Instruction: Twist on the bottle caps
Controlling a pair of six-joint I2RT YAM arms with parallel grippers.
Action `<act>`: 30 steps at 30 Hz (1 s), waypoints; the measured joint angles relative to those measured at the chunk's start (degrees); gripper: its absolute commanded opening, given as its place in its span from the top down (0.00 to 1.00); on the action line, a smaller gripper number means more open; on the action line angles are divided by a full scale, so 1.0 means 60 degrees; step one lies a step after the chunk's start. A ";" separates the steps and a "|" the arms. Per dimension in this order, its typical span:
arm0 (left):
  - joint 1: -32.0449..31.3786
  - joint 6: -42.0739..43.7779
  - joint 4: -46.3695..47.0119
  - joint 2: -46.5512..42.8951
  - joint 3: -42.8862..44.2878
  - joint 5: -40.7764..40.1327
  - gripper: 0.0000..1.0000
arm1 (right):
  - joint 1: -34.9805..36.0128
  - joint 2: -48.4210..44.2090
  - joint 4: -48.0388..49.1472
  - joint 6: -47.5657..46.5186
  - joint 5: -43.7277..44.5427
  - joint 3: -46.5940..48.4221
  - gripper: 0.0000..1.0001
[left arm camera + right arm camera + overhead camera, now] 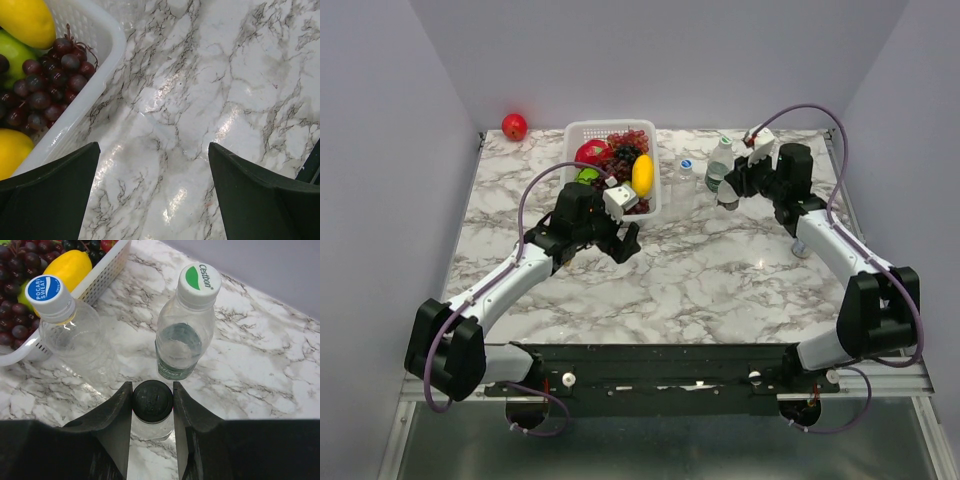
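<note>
In the right wrist view, my right gripper (151, 391) is shut on the black bottle cap (152, 402), which sits on top of a small clear bottle (150, 429) standing below the fingers. Behind it stand two more clear bottles. The left one carries a blue cap (46, 290) and the right one a white-green cap (199, 279). From above, the right gripper (729, 196) is at the back right, beside the white-green-capped bottle (721, 160) and the blue-capped bottle (686, 170). My left gripper (625, 243) hangs open over bare marble (165, 125), holding nothing.
A white basket (572, 135) of fruit stands at the back centre, with grapes (50, 80), a yellow lemon (642, 174) and a red apple inside. Its corner (100, 75) lies just behind the left fingers. A red ball (514, 126) rests at the back left corner.
</note>
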 measured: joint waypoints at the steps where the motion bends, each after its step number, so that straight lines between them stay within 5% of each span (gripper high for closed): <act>1: 0.0047 0.0029 -0.0084 0.0000 0.0000 0.0007 0.01 | 0.0000 0.0186 0.0208 -0.0047 -0.0040 0.0000 1.00; 16: 0.0393 0.0280 -0.0419 0.0080 0.0044 0.0007 0.01 | -0.0058 0.1031 0.1140 -0.0229 -0.0280 -0.0182 0.93; 30: 0.0404 0.0277 -0.0477 0.0138 0.0076 0.0007 0.01 | -0.0062 0.1169 0.1628 -0.0299 -0.0335 -0.0707 0.58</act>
